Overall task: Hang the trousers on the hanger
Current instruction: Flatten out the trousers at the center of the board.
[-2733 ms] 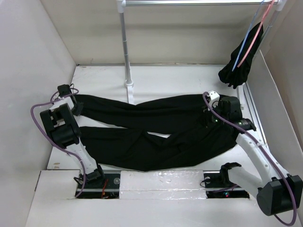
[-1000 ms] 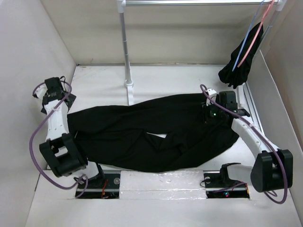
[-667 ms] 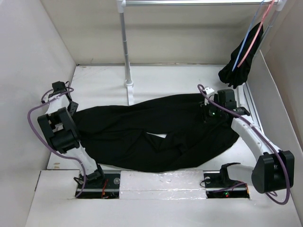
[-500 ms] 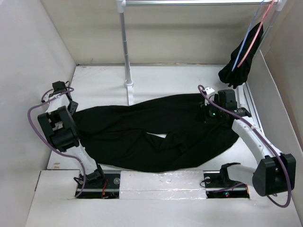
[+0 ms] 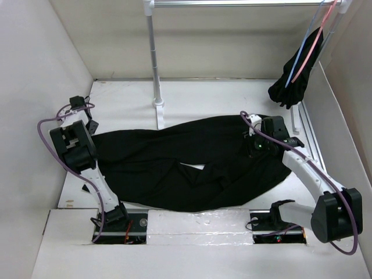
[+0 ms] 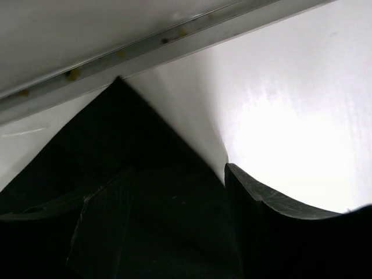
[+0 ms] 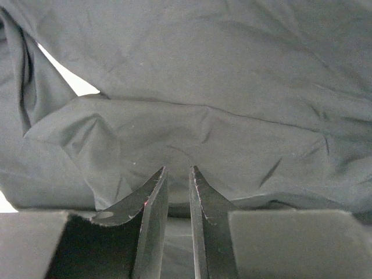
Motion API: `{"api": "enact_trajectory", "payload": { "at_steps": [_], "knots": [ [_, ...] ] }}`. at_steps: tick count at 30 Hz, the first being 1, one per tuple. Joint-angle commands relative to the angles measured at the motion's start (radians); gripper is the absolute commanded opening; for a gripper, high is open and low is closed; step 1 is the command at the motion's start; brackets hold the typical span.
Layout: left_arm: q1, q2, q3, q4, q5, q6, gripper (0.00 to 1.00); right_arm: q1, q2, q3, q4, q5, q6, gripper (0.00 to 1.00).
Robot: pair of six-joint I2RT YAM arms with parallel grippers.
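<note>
The black trousers [image 5: 186, 151] lie across the table, legs to the left and folded together, waist to the right. My left gripper [image 5: 88, 125] is at the leg ends. In the left wrist view black trouser fabric [image 6: 133, 133] fills the gap of that gripper [image 6: 177, 174], closing on it. My right gripper [image 5: 254, 145] hovers over the waist; in the right wrist view it [image 7: 178, 170] is slightly open above the trousers [image 7: 203, 75]. The light-blue hanger [image 5: 302, 49] hangs from the rail at the back right.
A pink hanger [image 5: 315, 40] with a small bunched black garment [image 5: 290, 78] hangs beside the blue one. The rail's white post [image 5: 154, 64] stands at the back centre, its foot touching the trousers' edge. Walls close in left, right and behind.
The two legs, apart before, now lie together. My left arm moved a little sideways at the leg ends and its jaws narrowed. The right gripper lowered slightly over the waist.
</note>
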Motion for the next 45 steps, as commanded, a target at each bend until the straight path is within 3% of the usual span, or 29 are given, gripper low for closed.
{"api": "enact_trajectory", "payload": {
  "at_steps": [1,2,3,4,6,7,8,12,17,21,24,29,38,42,45],
  "knots": [
    [-0.008,0.027,0.06,0.017,-0.021,0.035,0.59,-0.029,-0.02,0.004,0.075,0.018,0.038,0.26],
    [-0.008,0.034,0.069,0.017,-0.024,0.039,0.59,-0.047,-0.019,0.014,0.077,0.023,0.044,0.26],
    [-0.008,0.069,0.102,0.014,-0.029,0.064,0.43,-0.067,-0.008,0.049,0.085,0.03,0.054,0.28],
    [-0.008,0.07,0.103,0.014,-0.029,0.064,0.43,-0.067,-0.008,0.049,0.085,0.03,0.054,0.28],
    [-0.008,0.111,0.153,0.001,-0.026,0.075,0.29,-0.103,-0.004,0.092,0.085,0.056,0.069,0.3],
    [-0.008,0.128,0.17,-0.004,-0.015,0.09,0.1,-0.116,-0.004,0.104,0.083,0.073,0.077,0.31],
    [-0.008,0.16,0.217,-0.024,-0.001,0.093,0.0,-0.148,-0.005,0.118,0.094,0.117,0.099,0.36],
    [-0.033,0.212,0.291,-0.052,-0.006,0.108,0.0,-0.282,-0.001,0.098,0.19,0.161,0.202,0.52],
    [-0.054,0.242,0.334,-0.036,-0.02,0.141,0.0,-0.457,0.082,0.054,0.351,0.177,0.305,0.56],
    [-0.074,0.278,0.415,-0.044,0.011,0.141,0.0,-0.569,0.171,0.043,0.54,0.172,0.331,0.66],
    [-0.099,0.295,0.463,-0.045,0.029,0.139,0.0,-0.592,0.322,0.16,0.517,0.182,0.279,0.75],
    [-0.11,0.318,0.521,-0.05,0.059,0.122,0.0,-0.592,0.544,0.302,0.467,0.101,0.265,0.75],
    [-0.143,0.314,0.555,-0.036,0.112,0.096,0.0,-0.574,0.683,0.334,0.52,0.099,0.327,0.68],
    [-0.143,0.306,0.564,-0.032,0.109,0.093,0.0,-0.574,0.679,0.34,0.549,0.081,0.345,0.02],
    [-0.143,0.309,0.586,-0.039,0.076,0.104,0.0,-0.613,0.565,0.297,0.589,0.11,0.363,0.0]
  ]
}}
